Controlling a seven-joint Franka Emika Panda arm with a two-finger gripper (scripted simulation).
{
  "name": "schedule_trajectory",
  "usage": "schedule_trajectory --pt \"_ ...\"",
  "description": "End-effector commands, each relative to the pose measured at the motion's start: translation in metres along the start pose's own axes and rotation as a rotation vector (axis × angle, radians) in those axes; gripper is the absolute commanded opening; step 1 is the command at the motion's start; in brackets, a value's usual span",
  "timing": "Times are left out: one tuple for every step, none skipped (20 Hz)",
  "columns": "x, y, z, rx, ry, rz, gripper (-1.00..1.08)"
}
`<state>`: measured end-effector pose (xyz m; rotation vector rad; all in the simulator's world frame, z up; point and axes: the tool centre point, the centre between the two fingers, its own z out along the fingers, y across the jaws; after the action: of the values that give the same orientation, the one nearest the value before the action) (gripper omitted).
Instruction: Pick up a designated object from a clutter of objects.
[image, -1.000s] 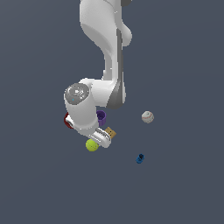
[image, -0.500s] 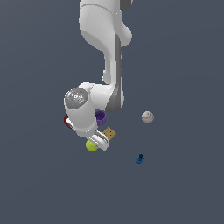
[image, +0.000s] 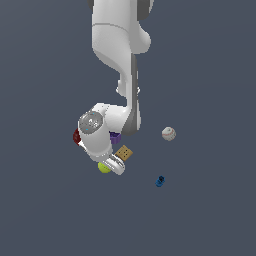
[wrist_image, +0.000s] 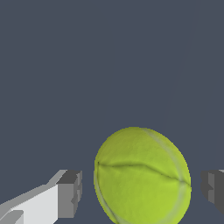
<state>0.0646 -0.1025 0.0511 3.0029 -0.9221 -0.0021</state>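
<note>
Yellow-green felt fills the wrist view: the tennis ball (wrist_image: 142, 175) is seen between the two dark fingertips (wrist_image: 70, 192) of the claw (wrist_image: 142, 194), with a gap left on each side, so the claw is spread and nothing is gripped yet. In the exterior view the ball (image: 103, 168) is found on the counter (image: 210, 220), well away from its edges, half hidden under the arm, beside the tan cracker (image: 124, 152) and near the purple cup (image: 115, 137). The approach is judged done. Closing on the ball and lifting it are judged left. The white baseball (image: 168, 133) is seen well apart.
</note>
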Motion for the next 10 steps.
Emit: schedule_trajectory --pt "0.0006 -0.0003 0.0077 0.001 0.001 0.0 1.0" --pt "0.0008 -0.0005 0.0091 0.001 0.001 0.0 1.0" --pt "0.0011 -0.0006 0.0098 0.001 0.001 0.0 1.0" --pt "0.0012 -0.0007 0.01 0.001 0.001 0.0 1.0" --pt "0.0012 -0.0007 0.01 0.001 0.001 0.0 -1.0" --pt "0.0012 -0.0007 0.01 0.001 0.001 0.0 -1.0" --pt "0.0012 -0.0007 0.01 0.001 0.001 0.0 -1.0" --pt "0.0012 -0.0007 0.01 0.001 0.001 0.0 -1.0" --pt "0.0012 -0.0007 0.01 0.001 0.001 0.0 -1.0" --pt "0.0012 -0.0007 0.01 0.001 0.001 0.0 -1.0"
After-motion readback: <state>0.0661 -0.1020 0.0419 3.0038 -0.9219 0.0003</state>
